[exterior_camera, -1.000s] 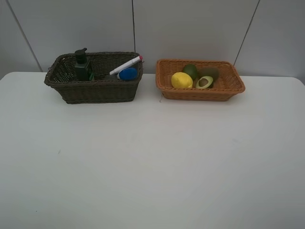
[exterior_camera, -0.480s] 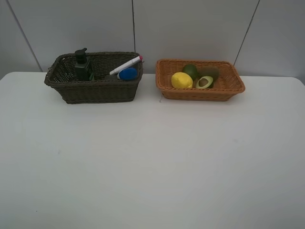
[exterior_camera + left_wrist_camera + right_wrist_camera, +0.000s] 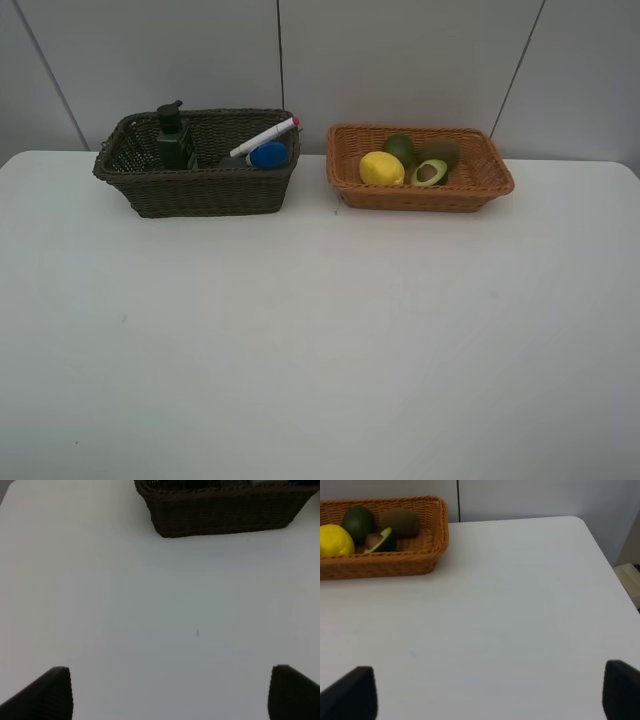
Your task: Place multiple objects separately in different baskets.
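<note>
The dark brown basket (image 3: 200, 192) at the back left holds the dark green pump bottle (image 3: 174, 138), the white pink-tipped marker (image 3: 264, 137) and the blue-capped tube (image 3: 269, 154). The black eraser is hidden. The orange-tan basket (image 3: 420, 196) at the back right holds the lemon (image 3: 381, 168), whole avocado (image 3: 400, 148), halved avocado (image 3: 430, 172) and kiwi (image 3: 441, 152). My left gripper (image 3: 170, 695) is open and empty over bare table, well short of the dark basket (image 3: 220, 512). My right gripper (image 3: 490, 692) is open and empty, away from the tan basket (image 3: 395, 562). Neither gripper shows in the exterior view.
The white table (image 3: 320, 330) spreads in front of both baskets. A grey panelled wall stands behind them. The table's right corner and edge (image 3: 600, 545) show in the right wrist view.
</note>
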Controlling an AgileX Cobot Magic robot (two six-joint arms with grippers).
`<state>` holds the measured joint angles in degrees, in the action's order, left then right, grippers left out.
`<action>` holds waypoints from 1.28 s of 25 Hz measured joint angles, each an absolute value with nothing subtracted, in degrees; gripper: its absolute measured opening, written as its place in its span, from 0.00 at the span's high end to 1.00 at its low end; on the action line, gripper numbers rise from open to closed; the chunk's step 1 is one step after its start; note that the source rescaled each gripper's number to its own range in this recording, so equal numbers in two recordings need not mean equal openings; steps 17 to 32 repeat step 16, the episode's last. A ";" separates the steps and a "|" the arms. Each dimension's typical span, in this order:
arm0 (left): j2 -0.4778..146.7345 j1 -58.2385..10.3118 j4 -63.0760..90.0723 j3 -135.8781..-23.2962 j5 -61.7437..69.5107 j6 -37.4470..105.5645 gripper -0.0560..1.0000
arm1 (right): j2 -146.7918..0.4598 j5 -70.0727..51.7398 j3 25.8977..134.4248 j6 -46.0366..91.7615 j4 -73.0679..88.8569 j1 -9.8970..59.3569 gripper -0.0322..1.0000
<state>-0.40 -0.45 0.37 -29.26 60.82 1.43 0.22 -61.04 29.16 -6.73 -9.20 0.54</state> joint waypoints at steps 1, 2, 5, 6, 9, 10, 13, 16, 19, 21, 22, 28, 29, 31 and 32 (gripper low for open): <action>-0.40 -0.45 0.37 -29.26 60.82 1.43 0.00 | 0.22 -61.04 29.16 -6.73 -9.20 0.54 0.01; -0.40 -0.45 0.37 -29.26 60.82 1.43 0.00 | 0.22 -61.04 29.16 -6.73 -9.20 0.54 0.01; -0.40 -0.45 0.37 -29.26 60.82 1.43 0.00 | 0.22 -61.04 29.16 -6.73 -9.20 0.54 0.01; -0.40 -0.45 0.37 -29.26 60.82 1.43 0.00 | 0.22 -61.04 29.16 -6.73 -9.20 0.54 0.01; -0.40 -0.45 0.37 -29.26 60.82 1.43 0.00 | 0.22 -61.04 29.16 -6.73 -9.20 0.54 0.01; -0.40 -0.45 0.37 -29.26 60.82 1.43 0.00 | 0.22 -61.04 29.16 -6.73 -9.20 0.54 0.01; -0.40 -0.45 0.37 -29.26 60.82 1.43 0.00 | 0.22 -61.04 29.16 -6.73 -9.20 0.54 0.01; -0.40 -0.45 0.37 -29.26 60.82 1.43 0.00 | 0.22 -61.04 29.16 -6.73 -9.20 0.54 0.01; -0.40 -0.45 0.37 -29.26 60.82 1.43 0.00 | 0.22 -61.04 29.16 -6.73 -9.20 0.54 0.01; -0.40 -0.45 0.37 -29.26 60.82 1.43 0.00 | 0.22 -61.04 29.16 -6.73 -9.20 0.54 0.01; -0.40 -0.45 0.37 -29.26 60.82 1.43 0.00 | 0.22 -61.04 29.16 -6.73 -9.20 0.54 0.01; -0.40 -0.45 0.37 -29.26 60.82 1.43 0.00 | 0.22 -61.04 29.16 -6.73 -9.20 0.54 0.01; -0.40 -0.45 0.37 -29.26 60.82 1.43 0.00 | 0.22 -61.04 29.16 -6.73 -9.20 0.54 0.01; -0.40 -0.45 0.37 -29.26 60.82 1.43 0.00 | 0.22 -61.04 29.16 -6.73 -9.20 0.54 0.01; -0.40 -0.45 0.37 -29.26 60.82 1.43 0.00 | 0.22 -61.04 29.16 -6.73 -9.20 0.54 0.01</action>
